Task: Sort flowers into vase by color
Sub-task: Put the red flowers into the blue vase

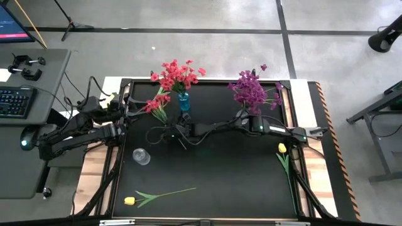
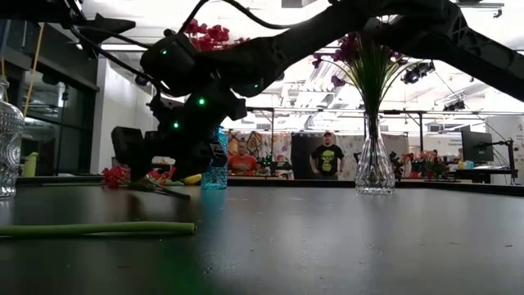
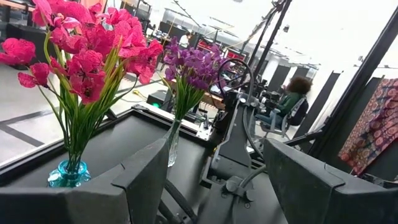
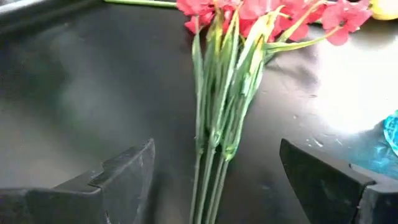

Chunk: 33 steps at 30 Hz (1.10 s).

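Note:
A loose bunch of red-pink flowers (image 4: 227, 81) lies flat on the black table (image 1: 220, 182), stems toward my right gripper (image 4: 214, 186). That gripper is open and low over the table, one finger on each side of the stem ends, touching neither. More red-pink flowers (image 1: 179, 75) stand in a blue vase (image 1: 184, 101), and purple flowers (image 1: 250, 91) stand in a clear vase (image 2: 375, 168). One yellow flower (image 1: 130, 201) lies near the front left, another (image 1: 282, 149) at the right edge. My left gripper (image 3: 214, 174) waits open at the table's left edge.
A small clear glass vase (image 1: 141, 156) stands on the left part of the table. My right arm (image 1: 251, 124) stretches across the table's middle. A desk with a keyboard (image 1: 16, 100) stands off to the left. People show in the room behind (image 2: 327, 156).

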Tool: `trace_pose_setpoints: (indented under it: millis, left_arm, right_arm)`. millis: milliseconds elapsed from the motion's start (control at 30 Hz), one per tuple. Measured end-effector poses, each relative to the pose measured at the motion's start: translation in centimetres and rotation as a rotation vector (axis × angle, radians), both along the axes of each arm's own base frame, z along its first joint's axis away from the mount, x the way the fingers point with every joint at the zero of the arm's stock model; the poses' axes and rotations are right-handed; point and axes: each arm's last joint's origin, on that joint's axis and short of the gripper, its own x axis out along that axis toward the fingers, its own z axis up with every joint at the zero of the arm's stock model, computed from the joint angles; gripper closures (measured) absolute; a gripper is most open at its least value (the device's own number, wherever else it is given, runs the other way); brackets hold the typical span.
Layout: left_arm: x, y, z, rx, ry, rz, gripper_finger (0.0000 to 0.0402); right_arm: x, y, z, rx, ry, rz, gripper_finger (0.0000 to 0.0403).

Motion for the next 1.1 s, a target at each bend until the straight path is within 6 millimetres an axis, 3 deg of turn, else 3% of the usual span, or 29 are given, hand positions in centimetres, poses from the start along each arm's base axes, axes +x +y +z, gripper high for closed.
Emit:
trace_pose_setpoints:
  millis: [433,567,767,1000,1100]
  left_arm:
    - [0.0,0.0,0.0,-0.034,-0.007,-0.002,0.0151]
    - [0.0,0.0,0.0,-0.057,-0.016,-0.003,0.0151]
    - [0.0,0.0,0.5,-0.057,-0.060,-0.006,0.0151]
    - [0.0,0.0,0.5,-0.075,-0.070,-0.017,0.0151]
    - [0.0,0.0,0.5,-0.080,-0.071,-0.018,0.0151]
  right_arm:
    - [-0.2,0.2,-0.3,0.018,0.047,0.045,0.0069]
    - [-0.5,0.2,-0.6,0.020,0.090,0.044,0.0090]
    - [-0.6,0.5,-0.7,-0.017,0.134,0.064,0.0177]
    - [-1.2,2.5,-0.7,-0.144,0.280,0.159,0.0375]
    - [-1.8,3.6,-0.4,-0.170,0.342,0.181,0.0387]
